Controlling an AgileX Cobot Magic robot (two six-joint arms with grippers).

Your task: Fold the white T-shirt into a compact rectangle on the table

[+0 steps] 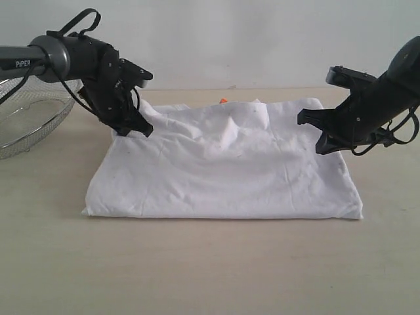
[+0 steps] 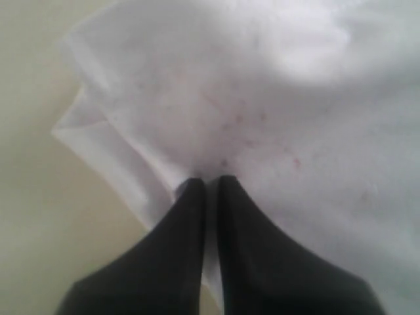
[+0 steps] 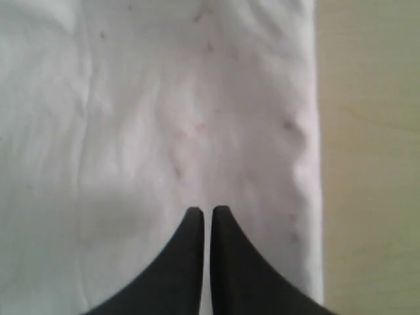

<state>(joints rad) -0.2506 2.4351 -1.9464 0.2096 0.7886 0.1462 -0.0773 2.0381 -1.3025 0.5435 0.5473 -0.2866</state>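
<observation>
White T-shirt [image 1: 223, 167] lies at ctr of table [image 1: 210, 275], folded to a rough rectangle, near edge straight, far edge rumpled w/ a small raised bump near 12 o'clock. Lettering not on show in ext view; wrist views give only faint reddish marks thru the cloth [image 2: 262, 98] [image 3: 164, 98]. Tiny orange tag [image 1: 223, 100] peeks out at the shirt's 12 o'clock edge.

Left gripper [image 1: 134, 128] sits at the shirt's 10 o'clock corner, tips down on the cloth. In the left wrist view the left gripper [image 2: 209, 180] has its jaws together at a layered folded edge; can't tell if fabric is pinched between them. Bare table [image 2: 26, 197] beside that edge.

Right gripper [image 1: 321, 141] is over the shirt's 2-3 o'clock side, just inside the edge. In the right wrist view the right gripper [image 3: 207, 211] has its jaws together, nothing seen in them; contact w/ cloth unclear. Table [image 3: 367, 131] shows past the shirt's edge.

Wire-mesh basket [image 1: 26, 125] stands at 9-10 o'clock of the shirt, apart from it, partly cut off by the frame.
</observation>
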